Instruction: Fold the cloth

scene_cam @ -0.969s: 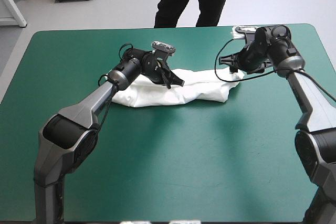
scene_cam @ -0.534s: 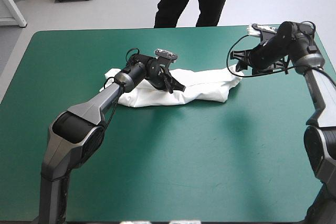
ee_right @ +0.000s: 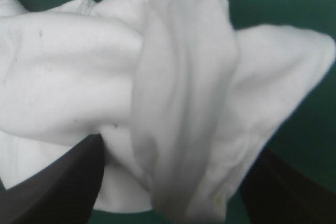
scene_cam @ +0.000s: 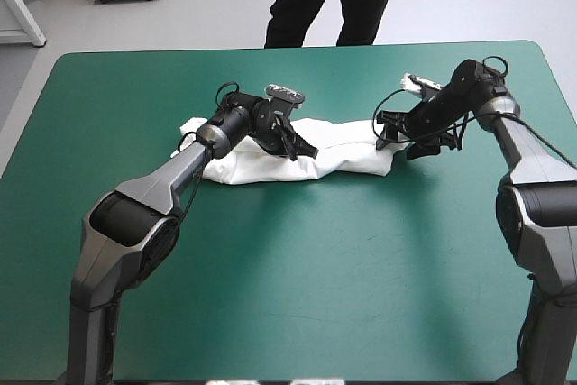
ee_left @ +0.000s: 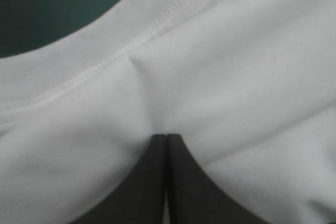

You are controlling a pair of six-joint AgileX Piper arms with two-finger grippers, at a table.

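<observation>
t-shirt [scene_cam: 347, 158]: we see a long white bundle, upper centre of the frame, on the teal-green surface [scene_cam: 288, 295]
left end effector [scene_cam: 303, 145]: fingers pressed together, pressing on the t-shirt
right end effector [scene_cam: 388, 132]: fingers spread, the t-shirt's end between them

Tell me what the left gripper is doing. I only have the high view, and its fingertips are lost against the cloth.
Observer: In the left wrist view the left gripper is shut and pressing on the T-shirt, and creases fan out from its tips.
Operator: Report the right gripper too.
Observer: The right gripper is open. Its fingers stand apart with the T-shirt's bunched end between them.
Operator: Say what lies past that end.
Observer: Only the teal-green cover shows beyond the bunched end.
</observation>
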